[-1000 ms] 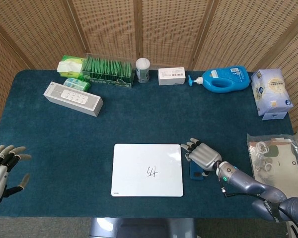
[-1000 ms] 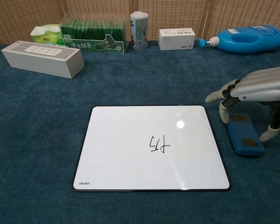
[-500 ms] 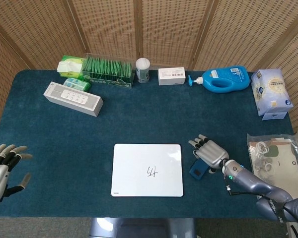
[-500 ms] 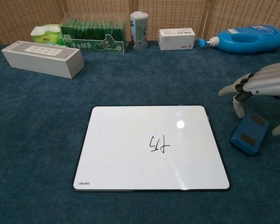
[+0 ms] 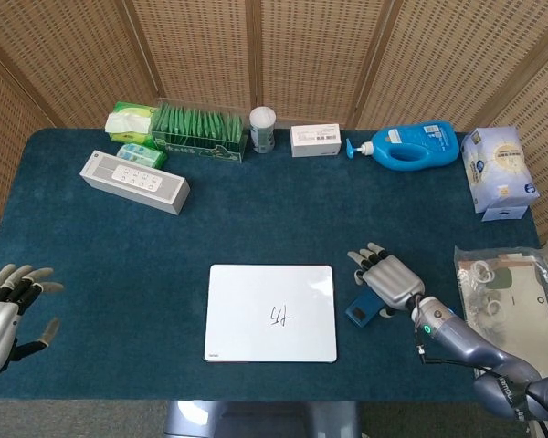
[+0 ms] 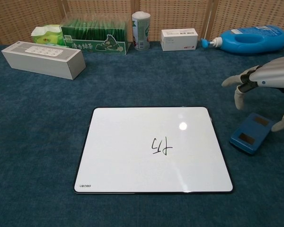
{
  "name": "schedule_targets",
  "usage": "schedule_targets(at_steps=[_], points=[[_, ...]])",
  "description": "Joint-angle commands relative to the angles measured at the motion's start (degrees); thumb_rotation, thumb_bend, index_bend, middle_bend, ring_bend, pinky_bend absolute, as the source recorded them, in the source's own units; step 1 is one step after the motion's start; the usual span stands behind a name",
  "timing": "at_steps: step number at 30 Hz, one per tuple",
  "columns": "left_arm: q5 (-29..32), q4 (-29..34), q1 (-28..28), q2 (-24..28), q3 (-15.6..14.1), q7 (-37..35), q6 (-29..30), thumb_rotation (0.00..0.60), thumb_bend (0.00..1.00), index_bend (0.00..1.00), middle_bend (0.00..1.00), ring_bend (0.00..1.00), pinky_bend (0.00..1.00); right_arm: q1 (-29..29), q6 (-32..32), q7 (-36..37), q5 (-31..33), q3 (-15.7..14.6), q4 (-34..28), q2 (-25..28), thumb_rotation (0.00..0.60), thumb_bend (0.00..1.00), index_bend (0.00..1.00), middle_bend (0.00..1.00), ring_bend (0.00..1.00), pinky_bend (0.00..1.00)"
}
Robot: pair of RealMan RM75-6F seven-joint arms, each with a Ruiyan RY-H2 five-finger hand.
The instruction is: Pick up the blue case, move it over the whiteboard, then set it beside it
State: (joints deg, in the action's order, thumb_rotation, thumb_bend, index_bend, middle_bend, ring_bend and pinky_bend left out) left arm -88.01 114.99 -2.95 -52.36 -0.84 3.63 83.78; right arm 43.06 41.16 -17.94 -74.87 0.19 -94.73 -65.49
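The blue case lies skewed on the cloth just right of the whiteboard, under the right hand — fingers spread above it, gripping nothing. The pickup is not yet made; the fingers must come down around its edges.

A glossy whiteboard lies on matt blue cloth table covering, backed by woven wicker screens.

right hand: fingers spread, above the blue case, holding nothing
left hand: far left of the case, fingers apart, idle
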Motion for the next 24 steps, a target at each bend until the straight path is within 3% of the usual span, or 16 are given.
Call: schedule_targets(at_steps=[1, 24], points=[[-0.02, -0.03, 0.11, 0.11, -0.08, -0.16, 0.11, 0.6, 0.45, 0.31, 0.22, 0.13, 0.04, -0.83, 1.69, 1.31, -0.97, 0.3, 0.91, -1.2, 0.6, 0.05, 0.32, 0.0, 0.0, 0.02], [-0.74, 0.89, 0.23, 0.56, -0.43, 0.01, 0.25, 0.6, 0.46, 0.31, 0.21, 0.13, 0.04, -4.41, 6.42, 6.54, -7.22, -2.17, 6.49, -3.76, 0.6, 0.04, 0.3, 0.0, 0.0, 0.01]])
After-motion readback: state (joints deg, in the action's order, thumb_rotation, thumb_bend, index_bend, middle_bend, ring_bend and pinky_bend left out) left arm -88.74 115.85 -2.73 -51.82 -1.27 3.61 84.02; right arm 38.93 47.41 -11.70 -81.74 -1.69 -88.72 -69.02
